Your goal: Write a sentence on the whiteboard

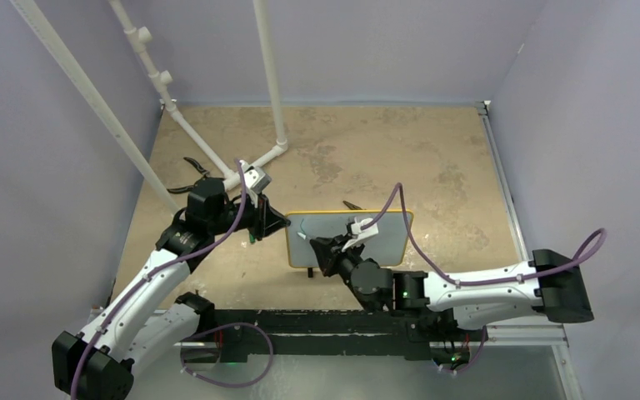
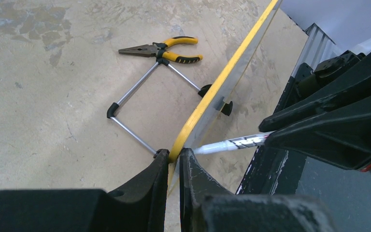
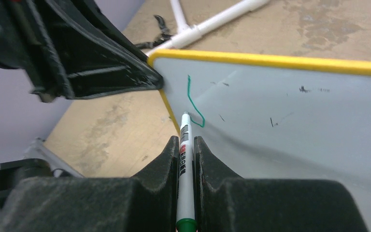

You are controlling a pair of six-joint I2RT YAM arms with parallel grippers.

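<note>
My left claw (image 2: 174,163) pinches the whiteboard (image 2: 232,67) by its yellow side edge, bracing it on the table (image 2: 53,121) against writing pressure. My right claw (image 3: 186,145) clamps the marker (image 3: 185,162), tip at the board's left part. The right wrist view shows the sentence (image 3: 193,104) as one green stroke. The left wrist view shows the wire stand (image 2: 135,96) behind.

Occlusions and cut-offs, three views.

Overhead: the right gripper (image 1: 315,244) and its wrist cover the lower middle of the whiteboard (image 1: 387,240); the sentence (image 1: 298,225) is a green fleck, too small to read. Left wrist: board edge-on, writing face unseen, far end cut by the top edge; the marker (image 2: 232,143) has its tip hidden behind the frame and its barrel under the right gripper. Right wrist: board runs off right and bottom edges; marker's rear end cut off; dark specks on the face unidentifiable.
</note>
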